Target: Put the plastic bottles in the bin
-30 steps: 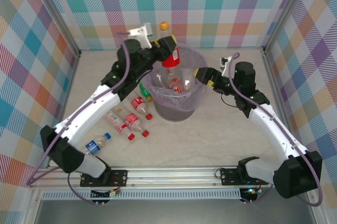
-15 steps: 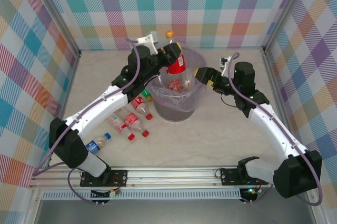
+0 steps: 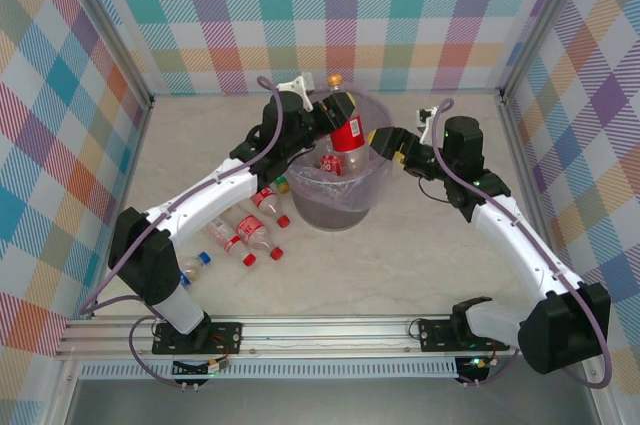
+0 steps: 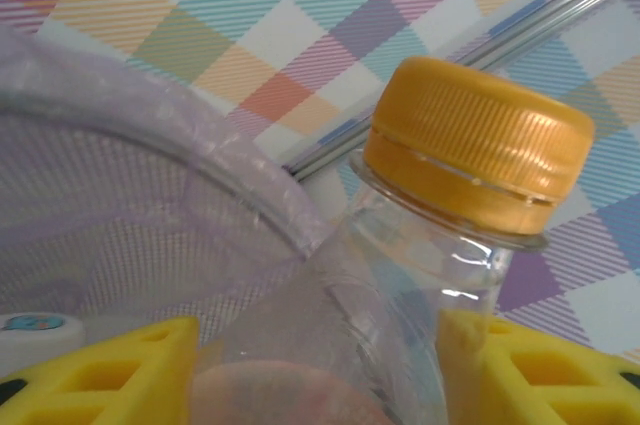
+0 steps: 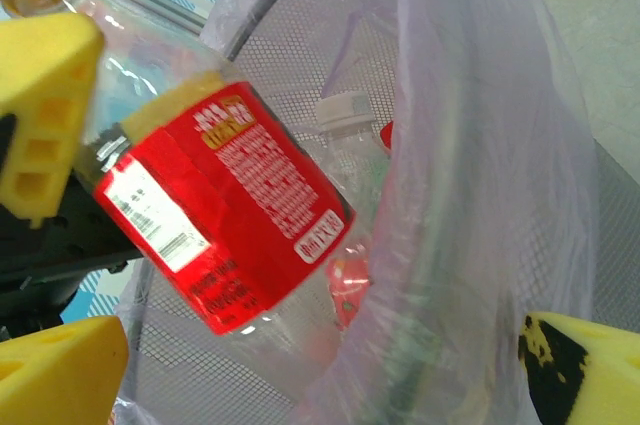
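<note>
from above, we saw the left gripper (image 3: 333, 115) closed around a bottle (image 3: 348, 135) with a red label and an orange cap (image 3: 333, 79). the bottle was tipped. its cap was over the far rim of the bin (image 3: 335, 213) and its bottom was over the bin's mouth. we could not tell how deep it reached. the bin was grey with a pale purple bag (image 3: 372, 105) in it, and other bottles (image 3: 330, 163) lay inside. the right gripper (image 3: 392, 147) was at the right rim of the bin, just beside the held bottle. its jaws were apart and held nothing. more bottles (image 3: 264, 202) lay on the table (image 3: 420, 245) left of the bin, under the left arm. one with a blue cap (image 3: 197, 265) lay nearest the arm's base.

from the left wrist, we saw the orange cap (image 4: 470, 150) up close on the clear neck of the bottle (image 4: 420, 295). a yellow pad (image 4: 110, 370) was on each side of the bottle, jaws closed on it. the bag (image 4: 150, 195) curved behind it, with the checked wall (image 4: 300, 5) beyond.

from the right wrist, we saw the red label of the bottle (image 5: 230, 215) slanting down into the bin (image 5: 300, 55). the left gripper's yellow pad (image 5: 45, 125) pressed on it near the top. the right gripper (image 5: 320, 380) had its own pads wide apart, and a fold of the bag (image 5: 480, 145) lay between them.
</note>
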